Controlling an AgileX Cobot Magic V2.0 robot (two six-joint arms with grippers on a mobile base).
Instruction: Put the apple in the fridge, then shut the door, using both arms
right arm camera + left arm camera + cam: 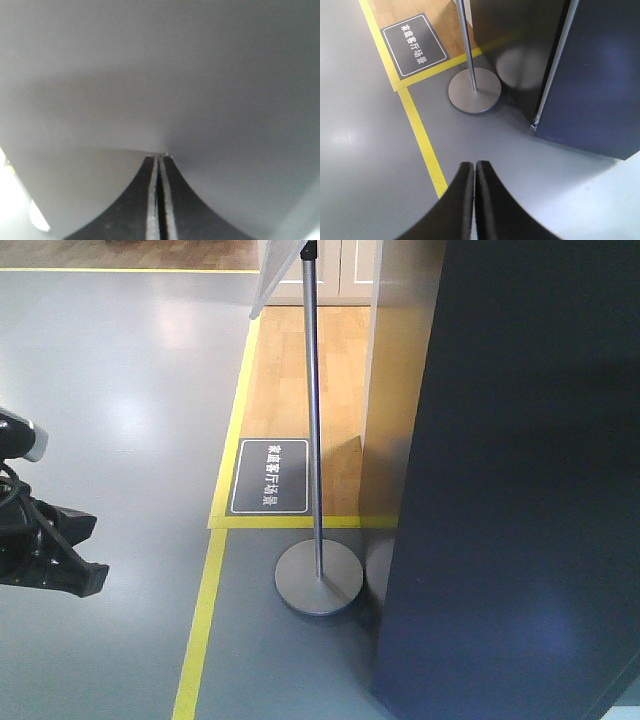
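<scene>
Risks first: right jaws look tip-on to a flat grey surface (160, 75); if that is the door, pushing further could skid the tips off or scuff the panel. Cannot tell what the surface is. Left arm (40, 540) hanging clear at frame edge, well apart from the fridge (520, 490); a swing toward it could clip the sign stand (314, 440).

Left gripper (475, 167): jaws pressed together, nothing between them, over bare grey floor (360, 150) beside the yellow line (422, 145).

Right gripper (160, 161): jaws closed to a hairline gap, holding nothing, tips at or nearly touching the grey surface.

Further out: stand base (474, 91), floor label (414, 45), dark fridge corner. Apple not visible in any view; possibly inside already, cannot confirm.
</scene>
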